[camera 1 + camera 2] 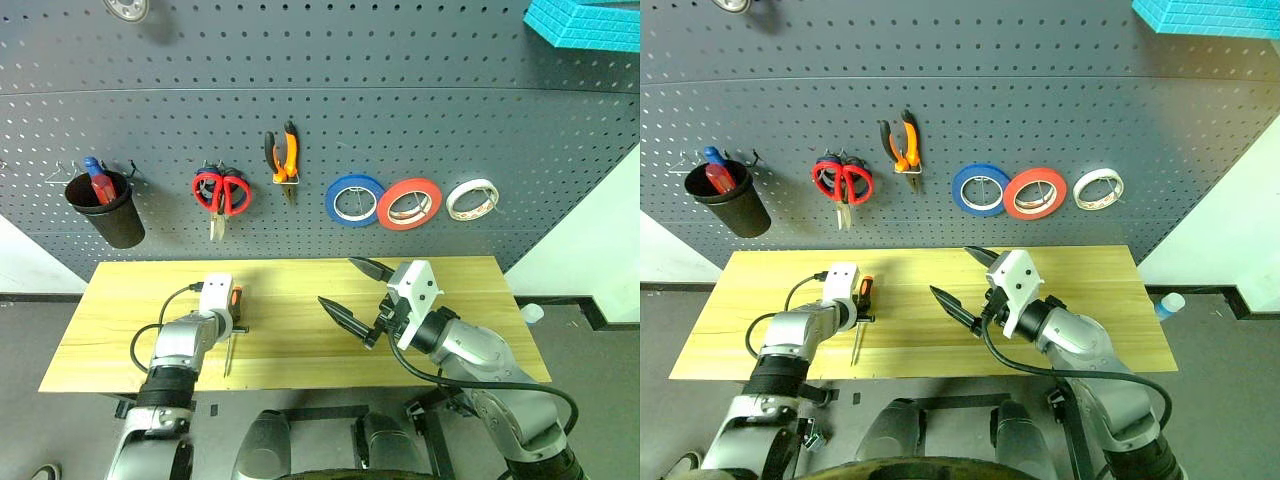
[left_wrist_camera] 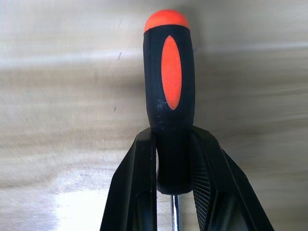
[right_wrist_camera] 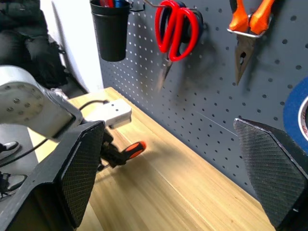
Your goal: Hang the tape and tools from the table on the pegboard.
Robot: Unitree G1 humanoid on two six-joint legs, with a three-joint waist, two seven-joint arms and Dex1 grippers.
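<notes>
My left pincer is pinching the screwdriver. My two black fingers squeeze the black part of its handle, one on each side. The orange end of the handle sticks out past my fingertips. The thin metal rod runs back between my fingers, toward my wrist. From my head I see this pincer over the left part of the tabletop, with the rod pointing down toward the wood.

My right pincer is spread wide and holds nothing. It hangs above the middle of the tabletop and touches nothing. Its two fingers stand far apart, and between them I can see the screwdriver's orange tip and my other arm.

The pegboard stands behind the tabletop. The scissors with red loops hang on it. The pliers with orange and black handles hang just to the right of them. The red tape hangs on the board too, between a blue roll and a white roll. A black cup hangs at the left side of the board with some things standing in it
</notes>
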